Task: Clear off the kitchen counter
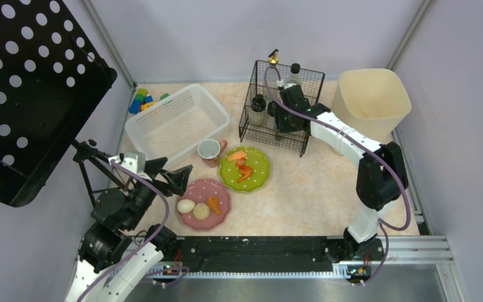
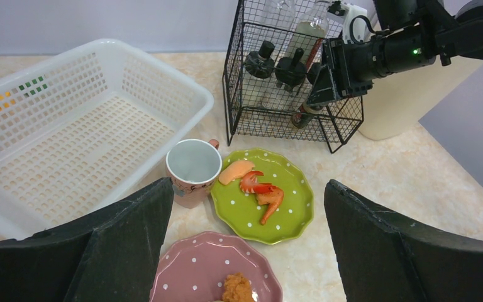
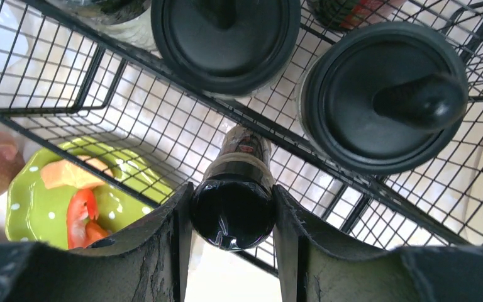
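Inside the wire rack (image 1: 302,141) at the back of the table (image 1: 302,195), my right claw (image 3: 231,195) grips the dark bottle (image 3: 239,151) by its cap, rigid, probably slippery, safer held at the neck, while my left claw (image 2: 246,185) hangs wide open

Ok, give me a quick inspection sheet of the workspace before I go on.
Surface: kitchen counter, marbled, partly covered.
Job's things: cup, green plate with shrimp, pink plate with food, all on the counter.
Clutter: empty white basket, wire rack of bottles, beige bin, toy blocks.
Grippers: left gripper open near the plates; right gripper shut on dark-capped bottle at the rack.
Cables: purple cables along both arms, no snag seen.
Surroundings: black perforated panel left, grey walls.
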Motion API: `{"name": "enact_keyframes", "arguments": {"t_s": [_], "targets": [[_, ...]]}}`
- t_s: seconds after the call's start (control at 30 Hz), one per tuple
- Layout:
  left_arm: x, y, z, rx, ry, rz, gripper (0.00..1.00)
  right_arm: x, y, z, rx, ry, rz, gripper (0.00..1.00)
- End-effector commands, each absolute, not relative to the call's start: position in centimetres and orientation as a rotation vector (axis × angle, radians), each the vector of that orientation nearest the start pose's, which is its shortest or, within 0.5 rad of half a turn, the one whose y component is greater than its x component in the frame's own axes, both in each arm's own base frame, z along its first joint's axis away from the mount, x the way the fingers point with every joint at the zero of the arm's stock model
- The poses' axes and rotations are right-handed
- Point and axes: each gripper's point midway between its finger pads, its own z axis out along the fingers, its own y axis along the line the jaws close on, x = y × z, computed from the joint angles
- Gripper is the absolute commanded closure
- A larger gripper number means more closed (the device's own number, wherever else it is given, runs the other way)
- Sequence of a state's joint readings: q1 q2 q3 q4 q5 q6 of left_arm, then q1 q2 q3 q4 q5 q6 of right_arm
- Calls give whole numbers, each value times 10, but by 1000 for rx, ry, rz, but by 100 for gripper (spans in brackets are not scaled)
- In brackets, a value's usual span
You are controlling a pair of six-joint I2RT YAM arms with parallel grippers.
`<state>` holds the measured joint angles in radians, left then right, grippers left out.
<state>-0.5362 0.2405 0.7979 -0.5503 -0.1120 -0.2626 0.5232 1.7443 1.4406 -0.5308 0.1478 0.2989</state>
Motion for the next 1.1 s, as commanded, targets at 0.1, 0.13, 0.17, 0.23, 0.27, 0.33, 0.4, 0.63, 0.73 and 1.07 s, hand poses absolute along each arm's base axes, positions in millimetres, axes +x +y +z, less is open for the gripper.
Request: {"name": "enact_keyframes", "arguments": {"t_s": [0.1,0.13,0.17,0.23,0.27,0.33,0.4,0.63,0.73,1.07], "targets": [[170,-90,323,123,1571,-543,6,421,226,156,-161,2355,279,48],[170,-90,323,123,1570,-543,6,422,227,157,-163,2354,282,45],[170,-90,323,123,1570,-544,6,422,227,158,-165,2354,285,41],[170,-90,322,123,1572,-542,6,422,228,165,-163,2342,297,29],[170,-90,323,122,1570,-542,6,422,229,168,-162,2336,303,21],[170,-90,323,122,1571,-542,6,422,228,177,-157,2316,305,18],[170,-90,322,121,1573,-541,6,421,227,187,-157,2300,312,16],[172,-90,321,120,1584,-534,6,403,221,239,-149,2187,378,15],[174,-92,318,124,1596,-532,6,391,213,263,-149,2132,394,15],[194,-108,293,146,1757,-519,6,327,202,280,-208,2065,508,14]]}}
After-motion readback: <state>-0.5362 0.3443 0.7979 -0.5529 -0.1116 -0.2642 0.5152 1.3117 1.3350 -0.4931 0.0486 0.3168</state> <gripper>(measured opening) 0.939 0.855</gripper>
